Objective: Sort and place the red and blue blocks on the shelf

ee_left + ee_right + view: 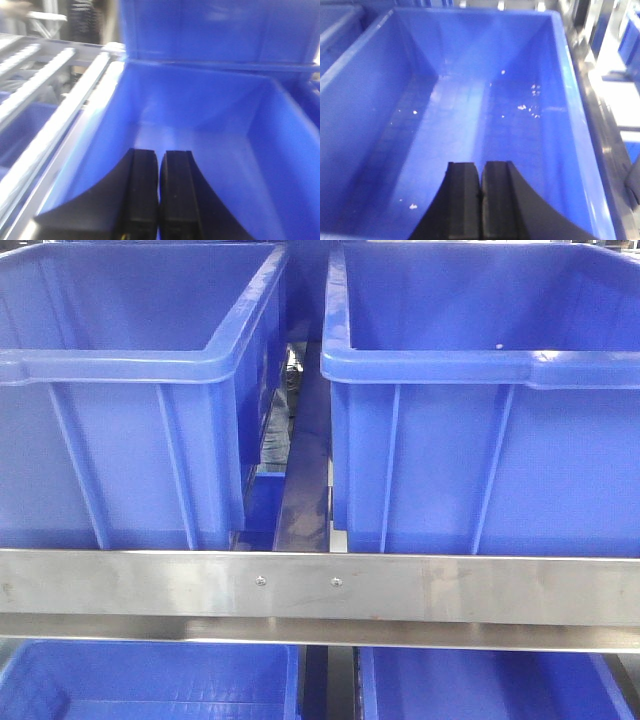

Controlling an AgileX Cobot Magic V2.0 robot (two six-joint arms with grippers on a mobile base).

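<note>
Front view: two large blue plastic bins, the left bin (120,400) and the right bin (490,410), sit side by side on the multi-tier metal shelf (300,585), behind its brushed-steel front rail with two small screws; a dark narrow gap runs between them, and two more blue bins show on the tier below. No arm visible here, and neither the small red cube nor the small blue cube is in sight. Left wrist view: the left gripper (159,192) has its black fingers pressed together with only a hairline between them, nothing held, hanging over the inside of a blue bin (210,130); steel roller tracks (55,100) run just beside the bin on one side. View is blurred, bin floor looks bare. Right wrist view: the right gripper (481,200) is likewise fully closed and empty, above another blue bin (470,100) whose floor has only small white specks (530,100), no block. My read: both claws are empty and the blocks are out of frame, so the step in hand is going for a block. Do it well: lift straight up clear of the bin walls before swinging, open jaws before descent. Obstructions: tall bin rims, the front rail, the tracks.
</note>
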